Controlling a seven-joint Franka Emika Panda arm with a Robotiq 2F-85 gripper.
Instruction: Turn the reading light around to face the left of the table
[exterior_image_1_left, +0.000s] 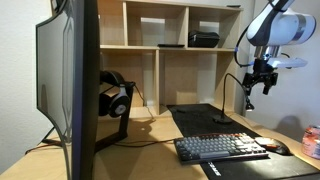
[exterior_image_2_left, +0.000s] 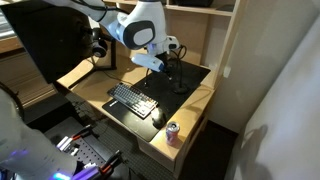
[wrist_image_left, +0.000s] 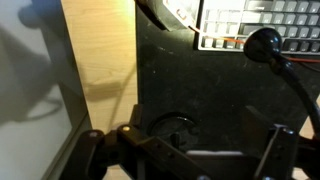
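Observation:
The reading light is a small black lamp with a thin gooseneck (exterior_image_1_left: 229, 82) rising from a round base on a black desk mat (exterior_image_1_left: 200, 118) on the light-wood table (exterior_image_1_left: 150, 135). Its head hangs at the end of the arched neck. My gripper (exterior_image_1_left: 262, 82) hovers just beside the head, above the mat, open and empty. In an exterior view the gripper (exterior_image_2_left: 166, 62) is next to the lamp (exterior_image_2_left: 178, 75). In the wrist view the lamp head (wrist_image_left: 262, 42) is at the upper right and the round base (wrist_image_left: 170, 125) lies between my spread fingers (wrist_image_left: 200, 152).
A keyboard (exterior_image_1_left: 220, 147) and mouse (exterior_image_1_left: 274, 147) lie at the mat's front. Black headphones on a stand (exterior_image_1_left: 113, 100) and a large monitor (exterior_image_1_left: 70, 80) stand nearby. A shelf unit (exterior_image_1_left: 170, 45) is behind. A drink can (exterior_image_2_left: 172, 132) stands near the table's front corner.

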